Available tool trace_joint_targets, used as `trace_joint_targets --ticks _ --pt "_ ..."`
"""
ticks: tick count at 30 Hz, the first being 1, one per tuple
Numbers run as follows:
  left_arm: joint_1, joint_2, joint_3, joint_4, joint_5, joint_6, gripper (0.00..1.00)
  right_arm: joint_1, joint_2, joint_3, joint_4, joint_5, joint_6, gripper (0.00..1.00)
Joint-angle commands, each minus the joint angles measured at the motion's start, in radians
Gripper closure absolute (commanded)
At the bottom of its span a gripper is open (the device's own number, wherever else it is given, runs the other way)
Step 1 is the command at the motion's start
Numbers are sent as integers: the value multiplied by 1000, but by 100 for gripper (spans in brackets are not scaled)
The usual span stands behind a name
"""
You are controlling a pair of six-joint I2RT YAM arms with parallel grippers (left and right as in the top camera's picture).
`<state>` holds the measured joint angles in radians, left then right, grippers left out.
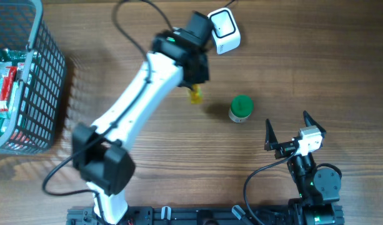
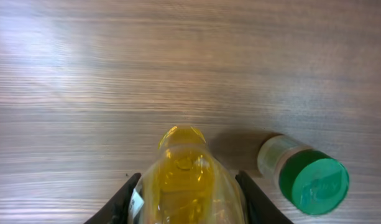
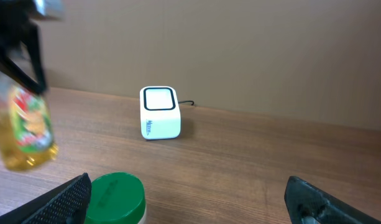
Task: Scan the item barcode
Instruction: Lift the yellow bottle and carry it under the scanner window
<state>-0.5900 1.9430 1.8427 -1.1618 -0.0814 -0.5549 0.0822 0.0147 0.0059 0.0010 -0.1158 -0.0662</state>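
Observation:
My left gripper is shut on a yellow bottle wrapped in clear plastic, held above the table with its base pointing down. From overhead the bottle peeks out below the left gripper, just below and left of the white barcode scanner. The right wrist view has the bottle hanging at far left, its red and green label showing, with the scanner further back. My right gripper stands open and empty near the front right.
A jar with a green lid stands right of the bottle, also close to my right gripper's left finger. A wire basket holding packaged items sits at the left edge. The scanner's cable runs along the back.

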Motion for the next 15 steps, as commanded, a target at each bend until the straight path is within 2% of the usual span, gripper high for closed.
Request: trace_joint_targets --ticks 1,5,10,15 --pt "-81 59 7 47 -76 -64 69 -5 -1 -1 6 -13 -6 0" --pt "-127 97 7 92 -81 -64 69 -5 -1 -1 6 -13 -6 0" --pt "-166 126 6 119 -194 -105 69 -5 -1 -1 6 -13 -6 0" --pt "-174 140 2 124 -193 -106 68 -5 -1 -1 6 -13 -6 0"
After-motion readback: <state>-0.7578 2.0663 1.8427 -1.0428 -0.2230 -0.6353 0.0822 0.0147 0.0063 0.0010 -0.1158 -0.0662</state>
